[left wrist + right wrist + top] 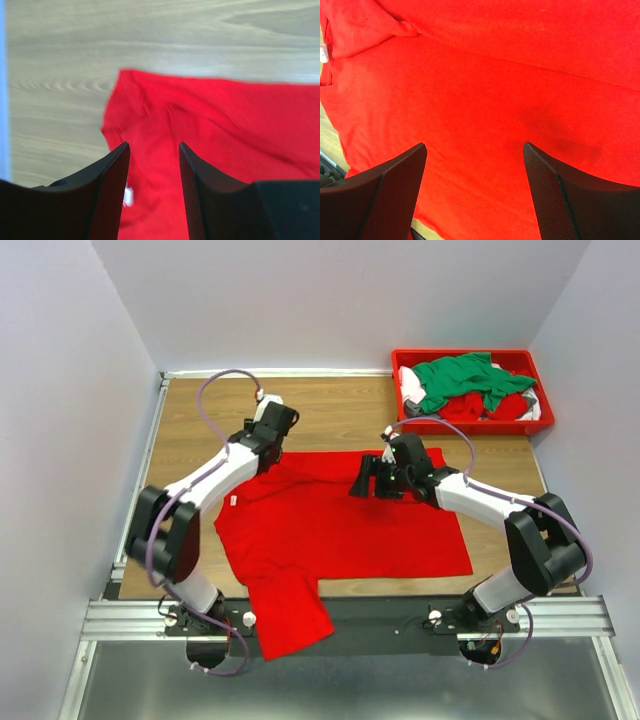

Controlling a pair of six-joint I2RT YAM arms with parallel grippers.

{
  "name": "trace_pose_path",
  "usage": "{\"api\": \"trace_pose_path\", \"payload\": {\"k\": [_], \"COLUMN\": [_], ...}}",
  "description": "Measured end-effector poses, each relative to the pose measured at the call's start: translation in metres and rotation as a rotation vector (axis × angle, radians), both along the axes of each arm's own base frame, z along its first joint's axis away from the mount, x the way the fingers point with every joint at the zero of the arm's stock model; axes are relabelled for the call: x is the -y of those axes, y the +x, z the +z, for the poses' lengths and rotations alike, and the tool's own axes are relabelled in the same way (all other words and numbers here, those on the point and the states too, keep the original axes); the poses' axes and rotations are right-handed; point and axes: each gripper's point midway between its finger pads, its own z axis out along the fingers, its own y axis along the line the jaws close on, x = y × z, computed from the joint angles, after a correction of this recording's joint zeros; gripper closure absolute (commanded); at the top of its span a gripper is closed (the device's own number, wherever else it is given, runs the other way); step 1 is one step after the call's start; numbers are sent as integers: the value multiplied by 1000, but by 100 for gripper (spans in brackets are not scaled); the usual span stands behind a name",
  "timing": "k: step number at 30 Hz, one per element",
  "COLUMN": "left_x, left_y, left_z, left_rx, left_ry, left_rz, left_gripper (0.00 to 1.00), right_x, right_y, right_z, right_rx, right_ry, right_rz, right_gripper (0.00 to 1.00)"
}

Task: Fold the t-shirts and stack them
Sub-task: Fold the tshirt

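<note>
A bright red t-shirt lies spread flat on the wooden table, with one sleeve hanging over the near edge. My left gripper is open and empty above the shirt's far left corner. In the left wrist view my left gripper hovers over the red cloth, beside a small white tag. My right gripper is wide open and empty over the shirt's far middle. In the right wrist view my right gripper sits low over the cloth, which fills the view.
A red plastic bin stands at the back right. It holds a green shirt on top of red and white ones. Bare wood lies left of and behind the shirt. Grey walls close in the table on three sides.
</note>
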Motion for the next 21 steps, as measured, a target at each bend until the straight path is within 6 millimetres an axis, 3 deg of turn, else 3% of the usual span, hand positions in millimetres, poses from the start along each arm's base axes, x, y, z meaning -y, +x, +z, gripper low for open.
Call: {"api": "trace_pose_path", "payload": {"k": [4, 10, 16, 21], "left_x": [7, -1, 11, 5], "left_y": [-22, -37, -20, -9], "left_z": [-1, -55, -63, -75], "left_rx": [31, -75, -85, -98], "left_ry": [-171, -370, -461, -482], "left_rz": [0, 50, 27, 49], "left_gripper": [53, 56, 60, 60], "right_x": [-3, -4, -4, -4], "right_y": [-3, -4, -5, -5], "right_z": [1, 2, 8, 8], "right_rx": [-2, 0, 15, 19], "right_ry": [5, 9, 18, 14], "right_rz": [15, 22, 23, 27], "right_gripper": [15, 15, 15, 15]}}
